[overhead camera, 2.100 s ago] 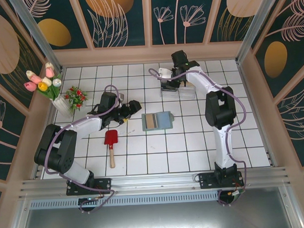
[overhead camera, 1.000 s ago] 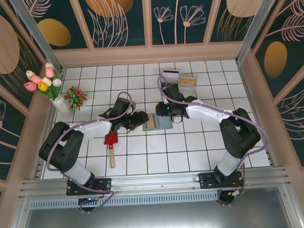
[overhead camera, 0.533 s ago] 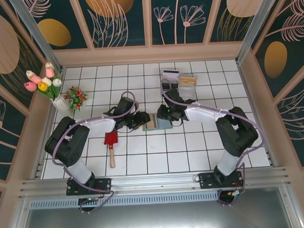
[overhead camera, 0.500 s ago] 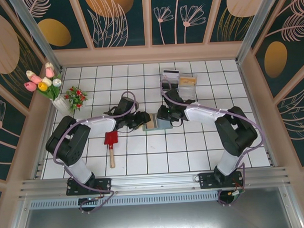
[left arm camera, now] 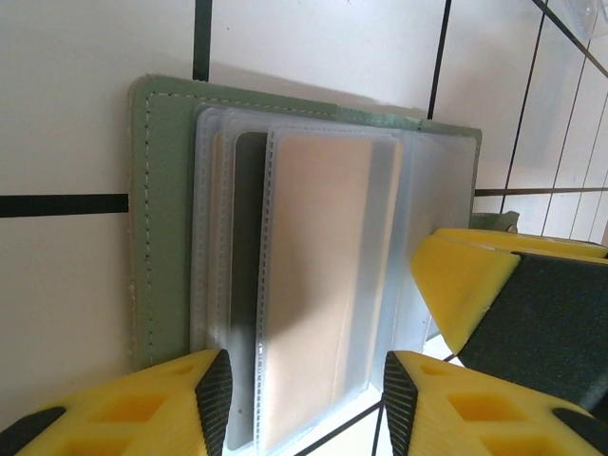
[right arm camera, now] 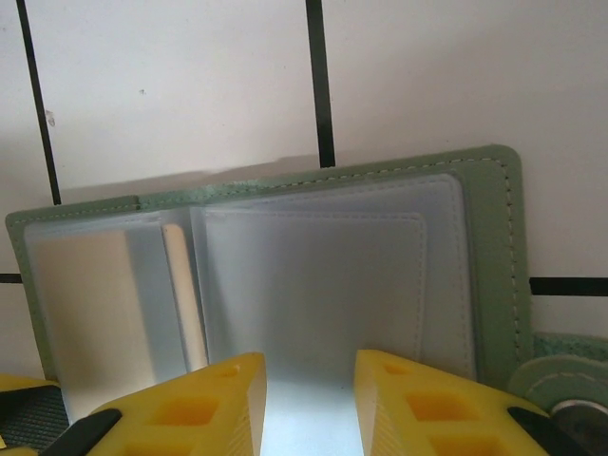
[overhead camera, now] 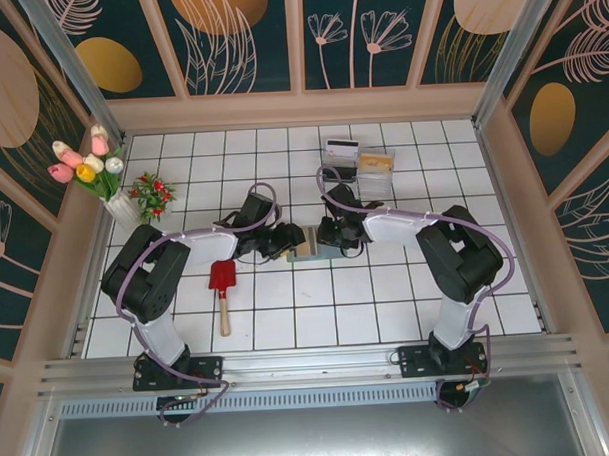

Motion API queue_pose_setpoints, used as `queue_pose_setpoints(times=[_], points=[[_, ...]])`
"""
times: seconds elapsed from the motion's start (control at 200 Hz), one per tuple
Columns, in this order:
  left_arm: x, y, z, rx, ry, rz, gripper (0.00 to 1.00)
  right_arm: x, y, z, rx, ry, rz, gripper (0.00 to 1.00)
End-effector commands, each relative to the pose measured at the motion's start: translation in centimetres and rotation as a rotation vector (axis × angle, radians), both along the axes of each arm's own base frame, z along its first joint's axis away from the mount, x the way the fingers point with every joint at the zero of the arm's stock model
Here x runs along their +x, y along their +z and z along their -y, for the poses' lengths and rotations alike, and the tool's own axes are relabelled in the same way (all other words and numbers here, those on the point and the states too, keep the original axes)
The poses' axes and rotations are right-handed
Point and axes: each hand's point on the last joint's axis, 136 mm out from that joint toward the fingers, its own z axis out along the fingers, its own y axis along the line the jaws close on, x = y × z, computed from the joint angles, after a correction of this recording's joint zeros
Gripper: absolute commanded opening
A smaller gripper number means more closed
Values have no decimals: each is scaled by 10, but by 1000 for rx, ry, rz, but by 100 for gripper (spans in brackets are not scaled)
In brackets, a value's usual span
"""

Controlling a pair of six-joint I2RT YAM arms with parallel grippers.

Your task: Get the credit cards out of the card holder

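Card holder: the card holder (overhead camera: 313, 250) lies open and flat in the middle of the white tiled desk (overhead camera: 288, 319), between the two arms.
Card inside: a tan card (left arm camera: 328, 285) sits in a cloudy plastic sleeve on the holder's left half.
Cards at the back: a black-striped white card (overhead camera: 342, 147) and a tan-gold card (overhead camera: 374, 163) lie well apart from the holder, beside the clear boxes (overhead camera: 375, 183).
Left fingers: the left gripper (left arm camera: 304, 410) has its fingers parted over the near end of the sleeve, with nothing visibly pinched.
Right fingers: the right gripper (right arm camera: 311, 410) is parted by a narrower gap over the right-hand sleeves. It grips nothing I can see, and I cannot tell whether it presses down.
Handling: the card is probably stiff, thin, light and slick, and the sleeve soft and clingy. The holder looks light enough to slide, so it wants pinning. Take the card by its short end at the sleeve's mouth, which I cannot make out.
Left wrist view: shows the card inside its sleeve, and a right finger (left arm camera: 465, 285) over the holder's other half.
Right wrist view: shows the right-hand sleeves looking empty and the stitched green border.
Top view: shows both arms meeting at the holder and the cards at the back, but the sleeves are too small to read.
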Motion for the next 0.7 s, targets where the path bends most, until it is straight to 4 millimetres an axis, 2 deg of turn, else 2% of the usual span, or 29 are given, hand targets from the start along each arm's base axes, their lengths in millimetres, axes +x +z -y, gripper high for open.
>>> queue_pose_setpoints(times=[0.0,0.44,0.56,0.696], points=[[0,0,7,-9,-29,-9,47,-17,-28,11,-58,-10,-76,33],[5,10,16,-36,-70,18,39,-20,-31,10,-41,-2,-85,30],[4,16,21,-73,-90,26,38,-15,-17,6,4,-5,-45,28],[3,23,28,-128,-111,34,37,-6,10,3,72,-29,24,28]])
